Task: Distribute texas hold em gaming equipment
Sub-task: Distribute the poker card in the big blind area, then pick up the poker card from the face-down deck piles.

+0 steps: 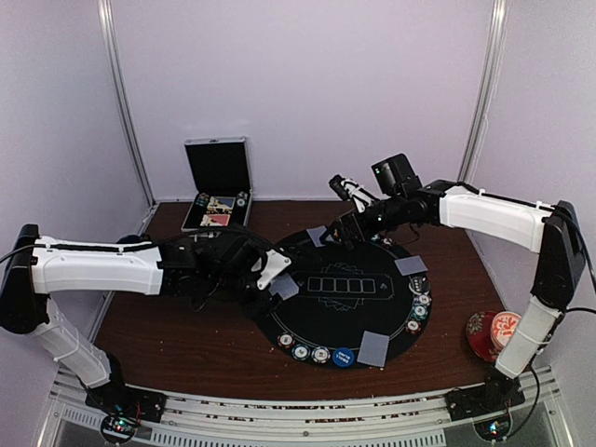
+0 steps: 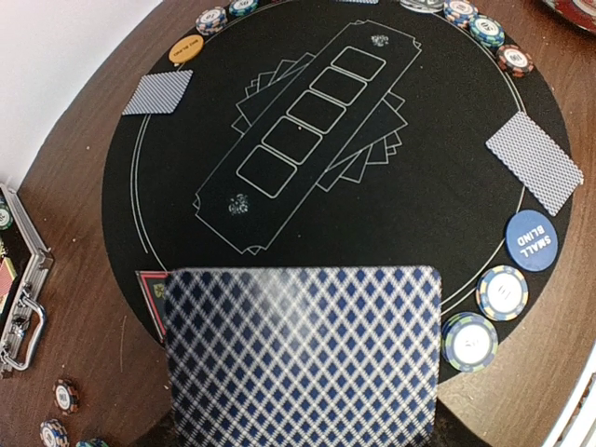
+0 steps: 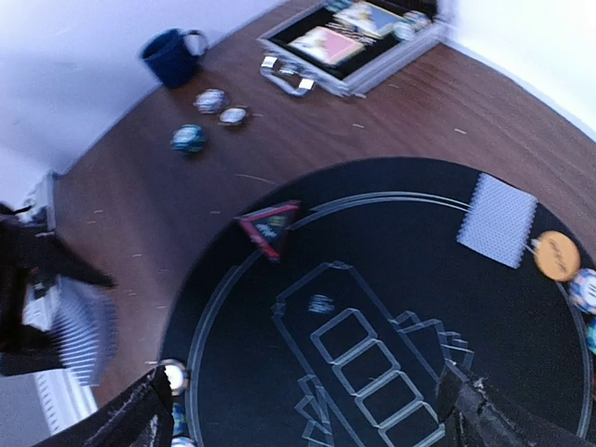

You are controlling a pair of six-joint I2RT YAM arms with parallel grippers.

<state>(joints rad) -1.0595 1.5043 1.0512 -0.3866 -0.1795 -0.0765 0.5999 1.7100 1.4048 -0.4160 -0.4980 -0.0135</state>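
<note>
My left gripper (image 1: 267, 272) hovers at the left rim of the black round mat (image 1: 358, 321), shut on a stack of blue-backed playing cards (image 2: 303, 358) that hides its fingers in the left wrist view. A red triangle marker (image 2: 151, 296) peeks out beside that stack. Card piles (image 2: 158, 92) (image 2: 547, 161) lie flat on the mat, with the blue button disc (image 2: 532, 240), the orange disc (image 2: 185, 49) and poker chips (image 2: 501, 292) along the rim. My right gripper (image 1: 346, 226) hangs wide open above the far side, empty; its fingers (image 3: 130, 421) frame the printed boxes.
An open metal case (image 1: 217, 182) stands at the back left. A blue mug (image 3: 172, 56) and loose chips (image 3: 211, 100) sit on the wooden table left of the mat. The red floral cup and saucer (image 1: 494, 333) stands at the right, by the right arm's base.
</note>
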